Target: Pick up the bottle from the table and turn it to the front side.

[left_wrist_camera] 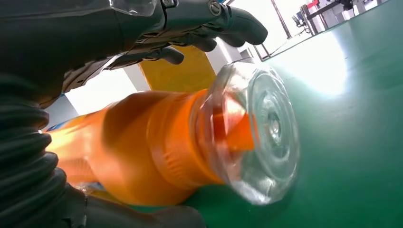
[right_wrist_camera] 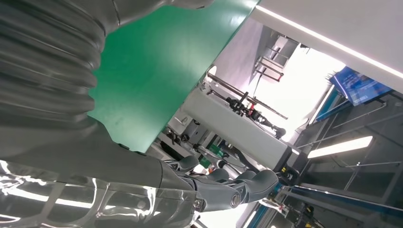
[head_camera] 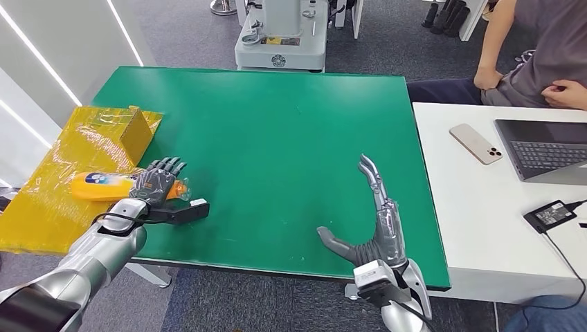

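Green surface (head_camera: 277, 138), rectangular. At its left edge, beside the left hand (head_camera: 156, 183), a yellow sheet (head_camera: 62, 173) overhangs the edge and carries a cardboard box (head_camera: 138, 131) beyond the fingers. An orange bottle (head_camera: 104, 185) lies on its side under that hand, body on the sheet, clear cap (left_wrist_camera: 259, 133) over the green.

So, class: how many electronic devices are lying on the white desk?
3: a phone near the desk's left edge, a laptop beside it in front of the seated person, and a black power adapter nearer the robot. Others may lie beyond the frame.
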